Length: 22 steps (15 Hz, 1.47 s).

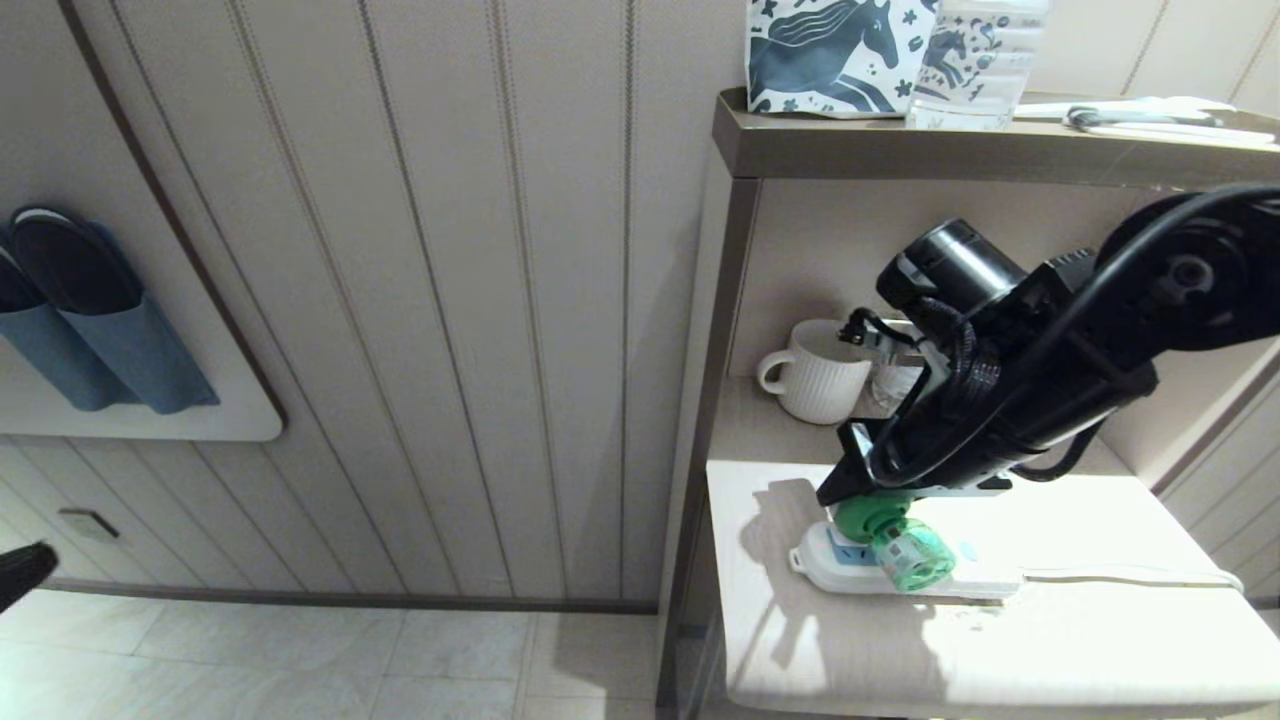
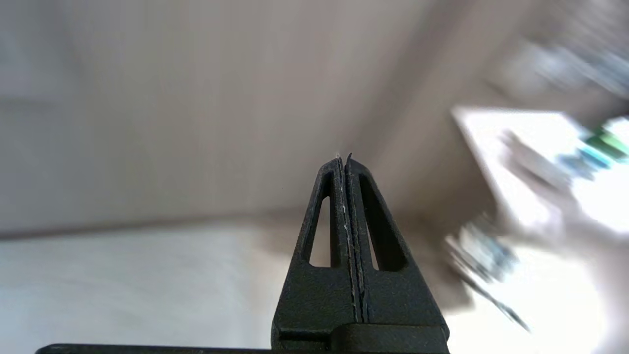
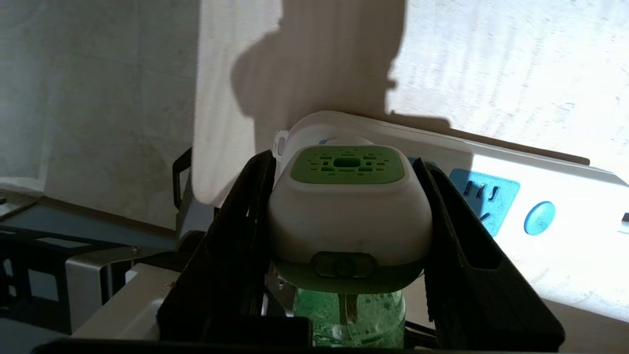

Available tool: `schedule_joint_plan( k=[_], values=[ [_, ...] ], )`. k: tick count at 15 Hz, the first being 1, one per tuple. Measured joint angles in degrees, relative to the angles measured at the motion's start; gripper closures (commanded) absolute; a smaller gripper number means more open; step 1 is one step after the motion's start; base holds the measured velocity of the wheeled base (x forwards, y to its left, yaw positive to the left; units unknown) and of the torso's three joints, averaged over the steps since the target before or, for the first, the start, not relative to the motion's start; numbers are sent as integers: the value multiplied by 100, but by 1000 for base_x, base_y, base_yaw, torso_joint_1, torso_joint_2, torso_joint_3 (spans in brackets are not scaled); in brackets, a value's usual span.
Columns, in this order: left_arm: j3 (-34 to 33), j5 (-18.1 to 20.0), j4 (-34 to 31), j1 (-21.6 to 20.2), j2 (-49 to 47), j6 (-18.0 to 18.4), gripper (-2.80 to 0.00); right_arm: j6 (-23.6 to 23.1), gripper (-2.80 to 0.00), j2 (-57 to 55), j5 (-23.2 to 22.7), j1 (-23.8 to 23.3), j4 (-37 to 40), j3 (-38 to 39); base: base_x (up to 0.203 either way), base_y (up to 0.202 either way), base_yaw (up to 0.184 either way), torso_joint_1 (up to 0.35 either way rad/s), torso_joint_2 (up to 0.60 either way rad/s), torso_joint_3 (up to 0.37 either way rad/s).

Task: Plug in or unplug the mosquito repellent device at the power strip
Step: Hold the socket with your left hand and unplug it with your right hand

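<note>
The right gripper [image 3: 346,211] pinches the mosquito repellent device [image 3: 349,206] by its head, right over the left end of the power strip [image 1: 960,578], which runs left-right; the left gripper [image 2: 348,162], pressed together, is far off.

- The right hand [image 3: 346,216] grips the mosquito repellent device [image 3: 349,211] by both sides of its white head.
- The device stands over the power strip [image 3: 565,196], which lies on the pale tabletop [image 3: 516,73].

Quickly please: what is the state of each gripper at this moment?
Left gripper: closed, holding nothing.
Right gripper: closed on the mosquito repellent device, which sits at the power strip.
</note>
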<state>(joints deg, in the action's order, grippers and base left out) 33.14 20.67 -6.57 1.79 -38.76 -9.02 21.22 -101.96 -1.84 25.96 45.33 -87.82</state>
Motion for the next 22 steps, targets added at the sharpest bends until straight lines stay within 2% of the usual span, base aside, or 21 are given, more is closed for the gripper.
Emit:
schedule_joint_plan(
  k=[2, 5, 9, 11, 15, 20, 22],
  values=[
    [102, 629, 59, 683, -912, -73, 0, 52, 0, -94, 2, 150, 116, -181, 0, 0, 0, 0, 0, 0],
    [177, 772, 400, 1781, -2042, -241, 0, 192, 0, -281, 3, 405, 312, -453, 0, 0, 0, 0, 0, 0],
    [300, 302, 1687, 3020, -3129, -838, 0, 320, 0, -593, 210, 780, 370, -787, 0, 0, 0, 0, 0, 0],
    [499, 114, 1894, 3478, -3565, -941, 0, 423, 0, -767, 280, 957, 537, -1031, 0, 0, 0, 0, 0, 0],
    [709, -216, 2162, 4125, -4495, -933, 0, 506, 0, -967, 289, 1019, 643, -1279, 0, 0, 0, 0, 0, 0],
    [936, -1154, 3403, 4768, -5737, -903, 0, 670, 0, -1116, 285, 956, 645, -1423, 0, 0, 0, 0, 0, 0],
    [1174, -1401, 3490, 5047, -6057, -911, 0, 686, 0, -1133, 285, 945, 645, -1465, 0, 0, 0, 0, 0, 0]
  ],
)
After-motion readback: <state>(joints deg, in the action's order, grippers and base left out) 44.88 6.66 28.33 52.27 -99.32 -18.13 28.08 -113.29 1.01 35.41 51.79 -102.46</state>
